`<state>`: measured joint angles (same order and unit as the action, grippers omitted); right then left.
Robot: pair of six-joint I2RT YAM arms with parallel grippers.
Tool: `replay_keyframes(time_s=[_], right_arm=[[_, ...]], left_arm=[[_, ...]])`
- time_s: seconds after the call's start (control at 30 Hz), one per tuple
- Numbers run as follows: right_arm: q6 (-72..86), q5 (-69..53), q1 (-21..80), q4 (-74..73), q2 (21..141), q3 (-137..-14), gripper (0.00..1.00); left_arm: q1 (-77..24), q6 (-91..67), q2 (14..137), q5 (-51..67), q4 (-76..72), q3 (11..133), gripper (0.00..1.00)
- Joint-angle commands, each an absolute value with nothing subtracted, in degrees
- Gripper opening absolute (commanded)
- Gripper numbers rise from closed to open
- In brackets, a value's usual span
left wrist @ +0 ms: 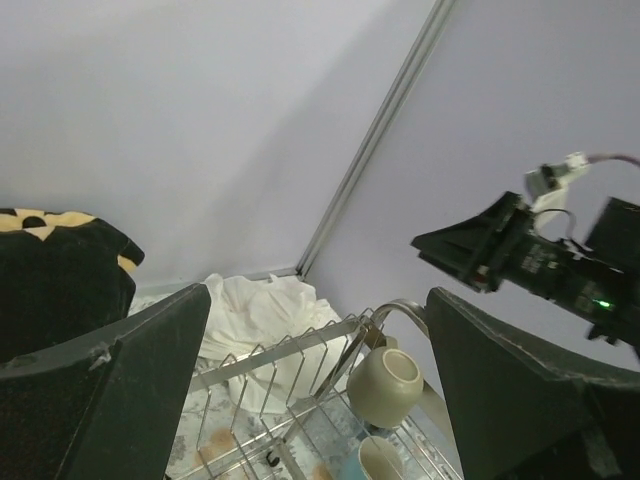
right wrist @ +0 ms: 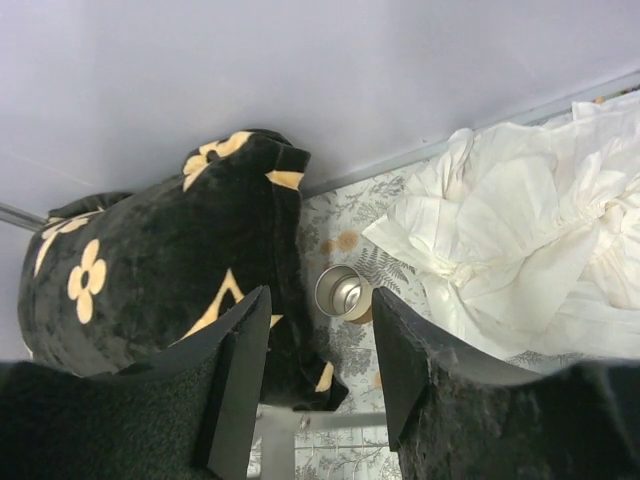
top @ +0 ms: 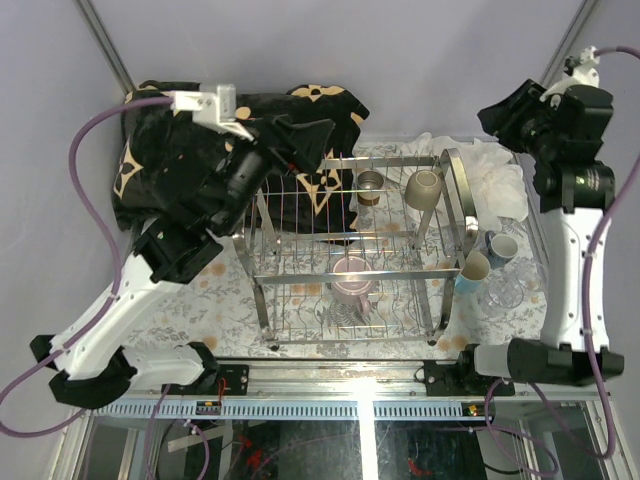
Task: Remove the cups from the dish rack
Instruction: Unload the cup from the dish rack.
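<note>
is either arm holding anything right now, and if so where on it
Nothing is held. The left tool is wide open over the dish rack, and the right tool is open too, with nothing between its fingers.

Soft, even light, maybe from above. Shadows are faint. The dish rack (top: pixel 300 273) wire shines a little. Close things in wrist views look blurry.

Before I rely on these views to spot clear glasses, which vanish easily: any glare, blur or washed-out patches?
Top external: the dish rack wire glints, and a clear glass reads faint over the patterned cloth. Left wrist: dark fingers loom soft-edged, the beige cup is sharp. Right wrist: the white cloth is bright but its folds show.
</note>
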<state>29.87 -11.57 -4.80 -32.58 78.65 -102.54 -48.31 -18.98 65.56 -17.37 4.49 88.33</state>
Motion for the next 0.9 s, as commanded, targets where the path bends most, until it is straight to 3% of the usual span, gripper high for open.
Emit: replay_keyframes(time_s=[0.0, 0.27, 0.87], right_arm=[[30.26, -10.14, -4.48, -30.54, 73.58, -99.81, 0.53], [29.19, -10.03, -4.48, -30.89, 68.31, -94.84, 0.58], [29.92, -10.73, -4.48, -31.15, 63.66, -90.8, 0.64]], left_arm=[[-48.08, -15.11, 72.69, -14.54, 16.93, 99.52, 0.89], [-49.3, -13.51, 82.2, -4.13, 23.37, 108.26, 0.89], [-59.11, -5.68, 95.37, -5.52, 30.09, 117.12, 0.89]])
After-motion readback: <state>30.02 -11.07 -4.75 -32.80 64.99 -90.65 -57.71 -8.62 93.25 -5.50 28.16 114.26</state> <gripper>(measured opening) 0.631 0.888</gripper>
